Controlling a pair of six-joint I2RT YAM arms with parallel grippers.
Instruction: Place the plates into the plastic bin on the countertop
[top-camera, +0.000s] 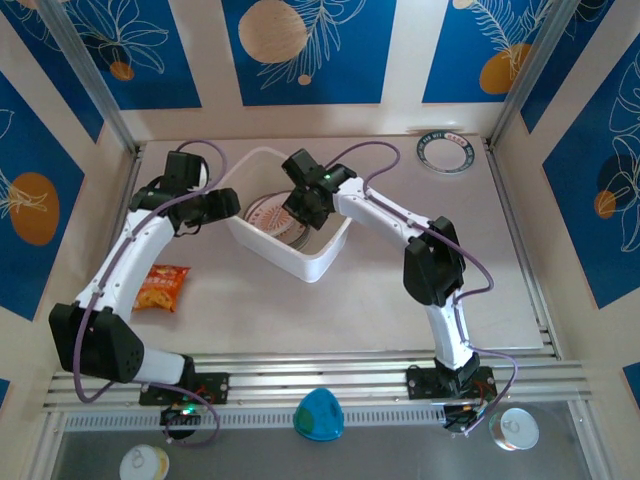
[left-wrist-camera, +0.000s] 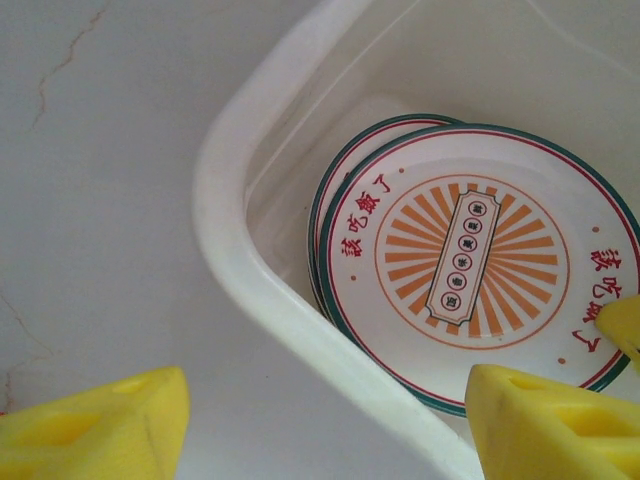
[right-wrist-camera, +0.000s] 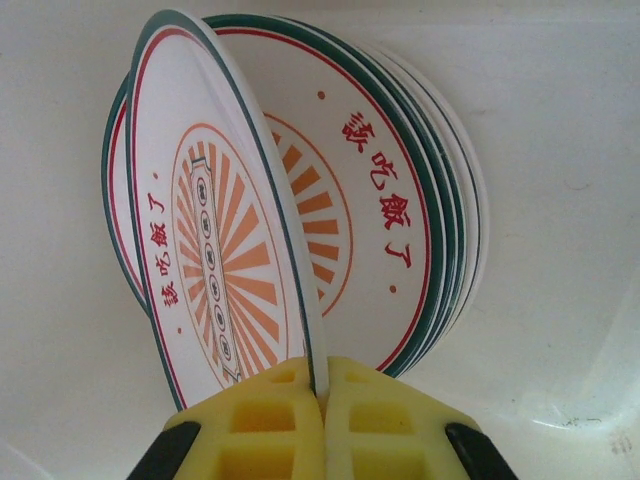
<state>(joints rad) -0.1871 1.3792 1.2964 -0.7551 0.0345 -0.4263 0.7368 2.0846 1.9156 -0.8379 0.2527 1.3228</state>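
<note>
Small round white sunburst plates (right-wrist-camera: 400, 200) lay in the translucent white plastic bin (top-camera: 320, 262); your right pincer (right-wrist-camera: 320, 385) clamped one plate (right-wrist-camera: 215, 240) by the rim, your left pincer (left-wrist-camera: 320, 420) stood open, seemingly astride the bin's wall.

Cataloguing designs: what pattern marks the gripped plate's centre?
Orange sunburst on the plate; right wrist view.
</note>
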